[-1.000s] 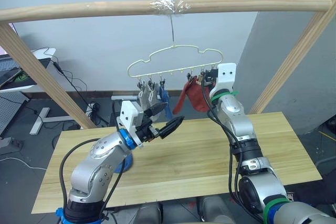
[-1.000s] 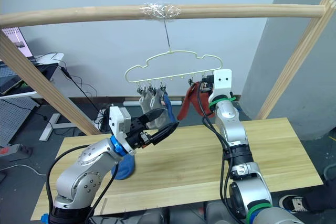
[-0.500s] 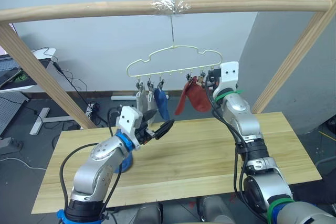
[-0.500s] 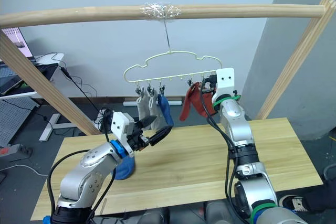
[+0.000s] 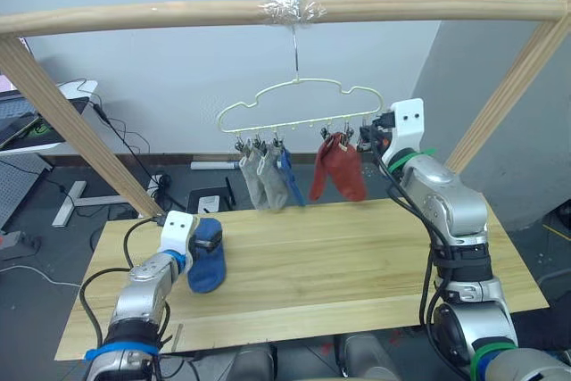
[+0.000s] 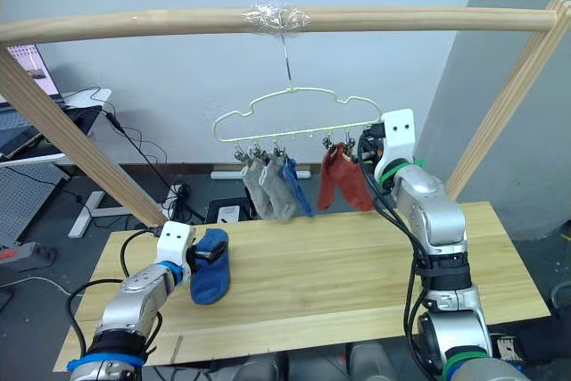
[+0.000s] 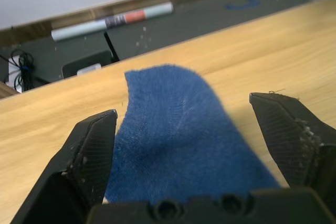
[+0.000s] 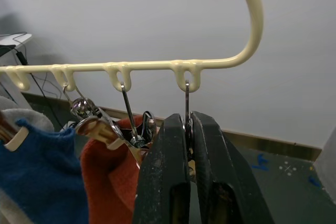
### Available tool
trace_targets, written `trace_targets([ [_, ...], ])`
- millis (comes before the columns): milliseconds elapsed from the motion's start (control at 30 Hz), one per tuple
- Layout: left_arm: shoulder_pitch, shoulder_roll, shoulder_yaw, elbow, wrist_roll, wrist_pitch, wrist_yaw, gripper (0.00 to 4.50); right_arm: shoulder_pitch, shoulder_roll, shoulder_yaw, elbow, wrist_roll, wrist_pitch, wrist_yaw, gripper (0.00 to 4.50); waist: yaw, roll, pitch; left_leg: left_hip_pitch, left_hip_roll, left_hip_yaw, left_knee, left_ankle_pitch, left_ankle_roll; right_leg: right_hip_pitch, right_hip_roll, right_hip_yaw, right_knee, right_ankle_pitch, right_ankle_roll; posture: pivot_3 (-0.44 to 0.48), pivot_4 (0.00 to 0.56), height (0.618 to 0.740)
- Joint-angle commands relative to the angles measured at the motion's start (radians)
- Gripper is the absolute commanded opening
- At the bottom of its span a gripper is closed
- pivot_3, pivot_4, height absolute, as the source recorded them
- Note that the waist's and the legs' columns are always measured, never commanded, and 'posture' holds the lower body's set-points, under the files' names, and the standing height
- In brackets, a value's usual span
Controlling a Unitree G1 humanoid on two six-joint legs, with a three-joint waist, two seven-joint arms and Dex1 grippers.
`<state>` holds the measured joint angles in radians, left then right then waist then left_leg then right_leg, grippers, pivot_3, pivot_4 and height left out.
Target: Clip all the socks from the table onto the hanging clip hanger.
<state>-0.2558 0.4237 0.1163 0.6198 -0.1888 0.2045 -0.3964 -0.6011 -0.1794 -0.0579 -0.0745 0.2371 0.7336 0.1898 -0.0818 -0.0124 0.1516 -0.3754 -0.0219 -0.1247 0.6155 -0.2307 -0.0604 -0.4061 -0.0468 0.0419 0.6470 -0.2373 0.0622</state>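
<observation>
The pale clip hanger [image 5: 297, 96] hangs from the wooden pole. Clipped to it are two grey socks [image 5: 264, 178], a blue sock [image 5: 288, 171] and two rust-red socks [image 5: 339, 168]. Another blue sock [image 5: 207, 253] lies on the table [image 5: 357, 256] at the left. My left gripper [image 7: 194, 124] is low over the table and open, one finger on each side of that blue sock. My right gripper [image 8: 187, 129] is up at the hanger's right end, shut on the last metal clip [image 8: 186, 95], right beside the red socks.
A round wooden pole frame [image 5: 178, 15] spans above the table, with slanted legs at the left [image 5: 71, 131] and right [image 5: 508, 86]. Behind the table, cables and a power strip [image 5: 214, 165] lie on the floor. A desk [image 5: 36, 122] stands at far left.
My left arm has come down from near the hanger to the table, its open fingers now around the blue sock. The right gripper stays at the hanger's right end.
</observation>
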Motion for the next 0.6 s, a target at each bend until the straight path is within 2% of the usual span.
trace_targets([
  [33,-0.041,-0.009,-0.010,0.133,0.028,-0.040,-0.033,4.50,-0.004,0.009,-0.009,-0.066,0.011,0.016,-0.015,0.13,-0.001,0.000,0.000,0.000,0.000,0.000,0.000,0.000,0.000,0.000,0.000,0.000,0.000,0.000,0.000,-0.074,0.144,0.740],
  [67,-0.048,-0.010,-0.009,0.159,0.032,-0.041,-0.039,4.50,-0.004,0.009,-0.008,-0.071,0.012,0.021,-0.015,0.13,-0.001,0.000,0.000,0.000,0.000,0.000,0.000,0.000,0.000,0.000,0.000,0.000,0.000,0.000,0.000,-0.078,0.142,0.740],
  [167,-0.054,-0.011,-0.007,0.200,0.042,-0.050,-0.046,3.92,-0.007,0.001,-0.007,-0.082,0.012,0.031,-0.014,0.12,-0.002,0.000,0.000,0.001,0.000,0.000,0.000,0.000,0.000,0.000,0.000,0.000,0.001,0.000,0.000,-0.081,0.141,0.740],
  [400,-0.013,-0.015,-0.033,0.171,0.075,-0.088,-0.076,1.95,-0.009,-0.009,-0.011,-0.087,0.015,0.036,-0.013,0.12,-0.003,0.001,-0.001,0.002,0.000,0.000,0.000,0.000,0.000,0.001,0.000,0.001,0.001,0.000,0.001,-0.077,0.132,0.740],
  [533,0.030,0.016,-0.147,0.142,0.212,-0.262,-0.083,0.84,-0.012,-0.033,0.020,-0.077,-0.005,-0.003,0.013,0.12,-0.002,0.001,-0.001,0.002,0.000,0.001,-0.001,0.000,0.000,0.001,0.000,0.001,0.001,0.000,0.001,-0.075,0.128,0.740],
  [600,0.041,0.006,-0.151,0.122,0.212,-0.286,-0.081,0.40,-0.012,-0.038,0.024,-0.078,-0.006,-0.009,0.020,0.12,-0.002,0.001,-0.001,0.003,0.000,0.001,-0.001,0.000,0.000,0.001,0.000,0.001,0.001,0.000,0.000,-0.078,0.127,0.740],
])
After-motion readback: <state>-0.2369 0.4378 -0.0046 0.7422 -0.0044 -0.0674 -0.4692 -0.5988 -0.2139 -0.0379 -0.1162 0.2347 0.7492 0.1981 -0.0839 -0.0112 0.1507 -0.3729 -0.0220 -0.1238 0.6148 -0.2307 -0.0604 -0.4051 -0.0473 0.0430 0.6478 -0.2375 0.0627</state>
